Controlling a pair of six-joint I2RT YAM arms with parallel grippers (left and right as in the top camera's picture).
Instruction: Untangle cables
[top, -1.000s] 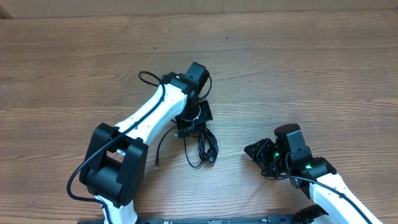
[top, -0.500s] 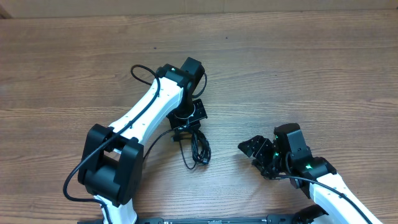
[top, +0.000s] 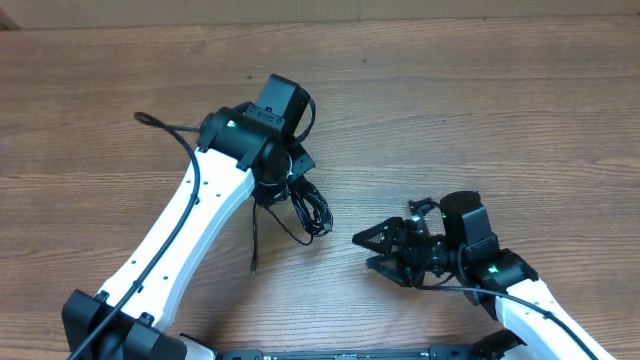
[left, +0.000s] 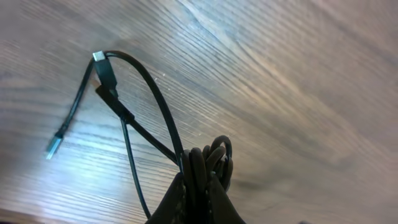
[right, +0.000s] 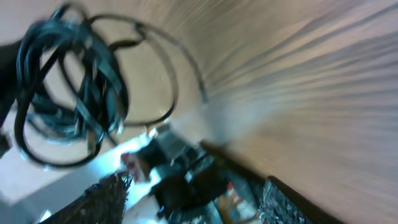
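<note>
Left end effector (left: 198, 194) shifted up-left, clamping cables (top: 312, 210); right end effector (top: 363, 250) spread wide, table (top: 500, 120) open between.

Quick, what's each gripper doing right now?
Left gripper: closed on the bundle of thin black cables.
Right gripper: open, holding nothing.

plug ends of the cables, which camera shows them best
Left wrist view: two plug ends show sharp and close, on cables pinched in the left gripper. Overhead shows only a tiny tip on one loose strand and another at the bundle's lower end. Right wrist shows blurred loops, no plug clear.
</note>
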